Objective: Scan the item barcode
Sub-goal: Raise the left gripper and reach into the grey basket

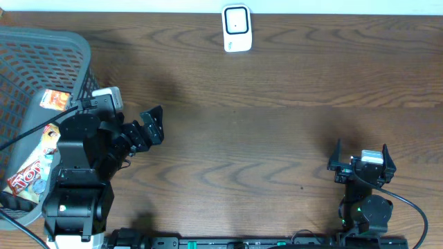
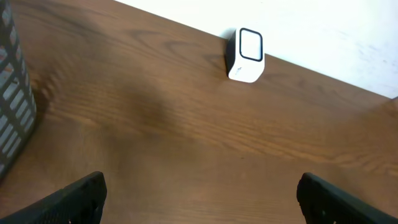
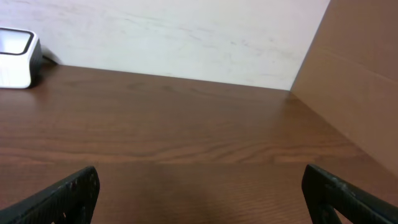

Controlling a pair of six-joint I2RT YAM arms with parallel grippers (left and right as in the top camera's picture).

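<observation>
The left gripper (image 1: 148,126) is spread wide and empty, right by the basket (image 1: 41,52) where the snack packs (image 1: 55,100) lie, so it can reach in. The right gripper (image 1: 361,153) is spread too, holding nothing. The scanner (image 1: 236,28) waits at the far edge of the surface (image 1: 277,152)

Both arms are built of matte black, blocky segments. Just behind the left hand (image 1: 156,125) sits a pale grey camera block (image 1: 105,100), and a thin black cable (image 1: 34,131) runs away from it. The right hand (image 1: 361,152) has black fingers (image 3: 68,196) and a white-topped block (image 1: 372,158) behind them. Further back there is a small green light (image 1: 359,208) and a looping second cable (image 1: 415,205).
</observation>
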